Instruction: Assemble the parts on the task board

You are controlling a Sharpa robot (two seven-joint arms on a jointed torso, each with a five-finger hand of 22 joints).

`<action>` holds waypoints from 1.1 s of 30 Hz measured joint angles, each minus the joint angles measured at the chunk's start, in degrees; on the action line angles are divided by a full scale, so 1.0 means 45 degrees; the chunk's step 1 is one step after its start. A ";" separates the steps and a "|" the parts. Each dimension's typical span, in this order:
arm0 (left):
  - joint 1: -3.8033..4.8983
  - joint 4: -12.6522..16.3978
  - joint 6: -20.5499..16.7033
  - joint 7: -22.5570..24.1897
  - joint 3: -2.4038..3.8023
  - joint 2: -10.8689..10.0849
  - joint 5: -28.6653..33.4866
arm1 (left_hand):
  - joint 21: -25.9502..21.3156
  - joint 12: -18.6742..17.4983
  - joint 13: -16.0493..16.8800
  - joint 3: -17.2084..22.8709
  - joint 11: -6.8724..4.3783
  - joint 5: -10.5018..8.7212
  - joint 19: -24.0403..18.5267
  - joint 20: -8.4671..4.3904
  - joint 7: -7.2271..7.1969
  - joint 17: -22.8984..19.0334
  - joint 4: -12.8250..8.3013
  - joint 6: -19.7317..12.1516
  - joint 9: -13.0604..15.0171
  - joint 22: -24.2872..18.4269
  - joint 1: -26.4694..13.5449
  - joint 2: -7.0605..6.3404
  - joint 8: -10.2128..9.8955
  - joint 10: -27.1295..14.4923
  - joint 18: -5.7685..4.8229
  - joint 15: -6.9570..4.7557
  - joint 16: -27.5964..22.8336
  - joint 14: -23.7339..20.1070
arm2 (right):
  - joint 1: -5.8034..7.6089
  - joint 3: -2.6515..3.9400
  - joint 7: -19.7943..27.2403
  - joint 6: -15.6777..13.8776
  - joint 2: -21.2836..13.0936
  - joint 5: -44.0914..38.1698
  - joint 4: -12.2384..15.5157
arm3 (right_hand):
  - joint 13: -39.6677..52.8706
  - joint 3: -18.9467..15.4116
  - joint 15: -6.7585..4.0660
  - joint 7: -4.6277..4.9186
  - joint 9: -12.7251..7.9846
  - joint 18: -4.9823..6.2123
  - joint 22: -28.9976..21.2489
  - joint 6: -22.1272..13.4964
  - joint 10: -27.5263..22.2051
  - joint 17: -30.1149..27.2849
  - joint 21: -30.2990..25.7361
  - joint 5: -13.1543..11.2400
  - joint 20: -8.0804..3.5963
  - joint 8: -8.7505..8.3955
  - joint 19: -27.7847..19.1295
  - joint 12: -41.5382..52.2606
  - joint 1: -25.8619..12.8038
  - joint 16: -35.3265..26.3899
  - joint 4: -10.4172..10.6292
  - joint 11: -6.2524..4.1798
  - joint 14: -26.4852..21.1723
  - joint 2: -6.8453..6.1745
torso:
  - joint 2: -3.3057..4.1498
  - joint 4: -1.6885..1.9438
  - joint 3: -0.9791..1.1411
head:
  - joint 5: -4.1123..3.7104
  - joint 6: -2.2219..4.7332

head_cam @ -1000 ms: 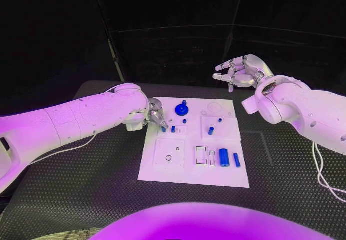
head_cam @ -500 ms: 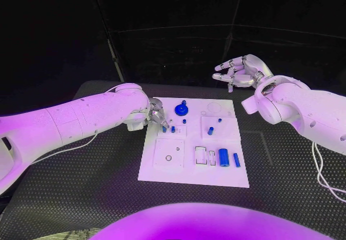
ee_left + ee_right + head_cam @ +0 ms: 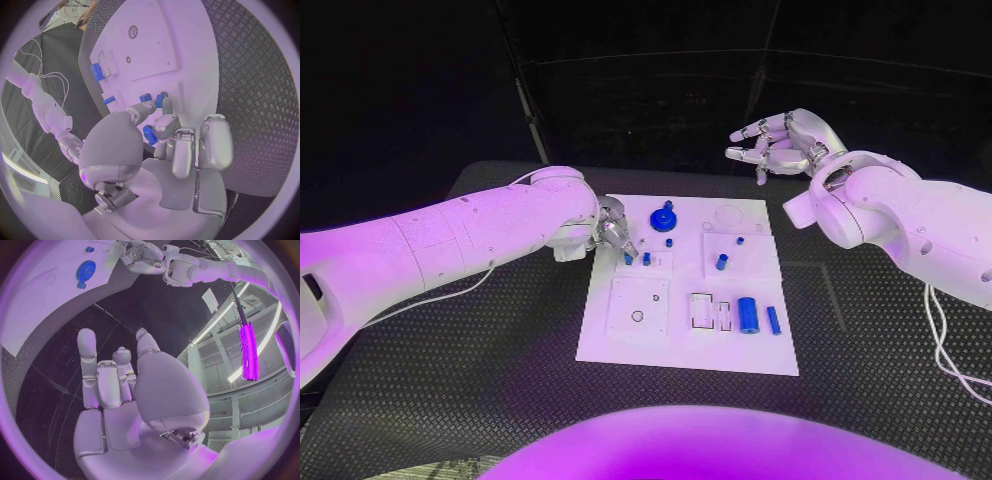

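The white task board (image 3: 635, 340) lies in the middle of the table. My left hand (image 3: 613, 234) is low over its left edge, with thumb and a finger closed on a small blue peg (image 3: 630, 258) beside a second peg (image 3: 646, 258). The left wrist view shows those pegs (image 3: 159, 101) at the fingertips (image 3: 167, 107) and the other fingers curled in. A blue gear-like part (image 3: 664, 218) sits near the far edge, also visible as the gear (image 3: 85, 271) in the right wrist view. My right hand (image 3: 783, 140) hangs high beyond the board's far right corner, fingers apart and empty.
On the board stand a blue peg (image 3: 721, 262) and two tiny blue pieces (image 3: 669, 242). A thick blue cylinder (image 3: 749, 314) and a thin blue bar (image 3: 773, 319) lie near the right front. A white cable (image 3: 942, 330) trails across the black table at the right.
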 measured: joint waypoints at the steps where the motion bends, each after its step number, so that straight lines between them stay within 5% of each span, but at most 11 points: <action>1: 0.0000 0.0010 0.0007 0.0001 0.0000 -0.0009 -0.0027 | 0.0000 0.0000 0.0023 0.0000 0.0000 0.0000 0.0000 0.0000 0.0000 0.0001 0.0000 0.0000 0.0000 0.0000 0.0021 0.0021 -0.0023 0.0001 0.0000 0.0000 0.0000 0.0000 | 0.0000 0.0000 0.0000 0.0000 -0.0001 0.0000 0.0000 | 0.0000 0.0000 0.0000 0.0000 0.0000 0.0000 0.0000 0.0000 0.0000 0.0000 0.0000 0.0000 0.0000 0.0000 0.0000 0.0000 0.0000 0.0000 0.0000 0.0000 0.0000 0.0000 | 0.0000 0.0000 -0.0001 | 0.0002 0.0000; 7: -0.0008 0.0056 0.0019 -0.0006 -0.0009 -0.0065 -0.0173 | 0.0069 0.0065 0.0116 -0.0035 -0.0020 0.0077 0.0029 -0.0029 0.0004 0.0001 -0.0036 0.0004 0.0000 0.0000 0.0074 0.0000 0.0035 0.0025 0.0000 -0.0040 0.0000 0.0040 | 0.0000 0.0000 0.0000 0.0002 -0.0002 0.0000 0.0000 | 0.0000 0.0000 0.0000 0.0000 0.0000 0.0000 0.0000 0.0000 0.0000 0.0000 0.0000 0.0000 0.0000 0.0000 0.0000 0.0000 0.0000 0.0000 0.0000 0.0000 0.0000 0.0000 | 0.0000 0.0007 -0.0004 | 0.0021 0.0000; 10: -0.0042 0.0081 0.0022 -0.0014 -0.0033 -0.0075 -0.0232 | 0.0131 0.0072 0.0171 -0.0098 -0.0001 0.1067 0.0058 -0.0058 0.0068 0.0001 -0.0099 0.0068 0.0096 0.0000 0.0114 -0.0012 0.0063 0.0044 0.0000 -0.0040 0.0000 0.0040 | 0.0000 0.0000 0.0000 0.0003 -0.0002 0.0000 0.0000 | 0.0000 0.0000 0.0000 0.0000 0.0000 0.0001 0.0000 0.0000 0.0000 0.0000 0.0000 0.0000 0.0000 0.0000 0.0000 0.0000 0.0000 0.0000 0.0000 0.0000 0.0000 0.0000 | 0.0001 0.0007 -0.0005 | 0.0027 0.0000; 12: -0.0044 0.0096 0.0012 -0.0014 -0.0031 -0.0074 -0.0273 | 0.0148 0.0114 0.0201 -0.0105 0.0002 0.1290 0.0058 -0.0058 0.0069 0.0000 -0.0105 0.0069 0.0094 -0.0001 0.0116 -0.0015 0.0066 0.0046 0.0000 -0.0039 0.0000 0.0040 | -0.0001 0.0000 0.0000 0.0004 0.0001 0.0000 -0.0003 | 0.0000 0.0000 0.0000 0.0000 0.0000 0.0000 0.0000 0.0000 0.0000 0.0000 0.0000 0.0000 0.0000 0.0000 0.0000 0.0000 0.0000 0.0000 0.0000 0.0000 0.0000 0.0000 | 0.0001 0.0007 -0.0005 | 0.0032 0.0000; 33: -0.0054 0.0090 -0.0017 -0.0034 -0.0040 0.0007 -0.0521 | 0.0148 0.0254 0.0389 -0.0390 0.0064 0.1344 0.0103 -0.0013 0.0075 0.0001 -0.0390 0.0076 0.0096 -0.0001 -0.0123 0.0161 0.0062 0.0116 0.0001 -0.0083 0.0000 -0.0009 | -0.0007 -0.0001 0.0005 0.0010 0.0017 0.0002 -0.0013 | 0.0000 0.0000 0.0000 0.0000 0.0000 0.0001 -0.0001 0.0000 0.0000 0.0008 0.0000 0.0000 0.0000 0.0000 0.0000 0.0000 0.0000 0.0000 0.0000 0.0000 -0.0001 0.0000 | 0.0000 -0.0007 0.0004 | 0.0051 0.0000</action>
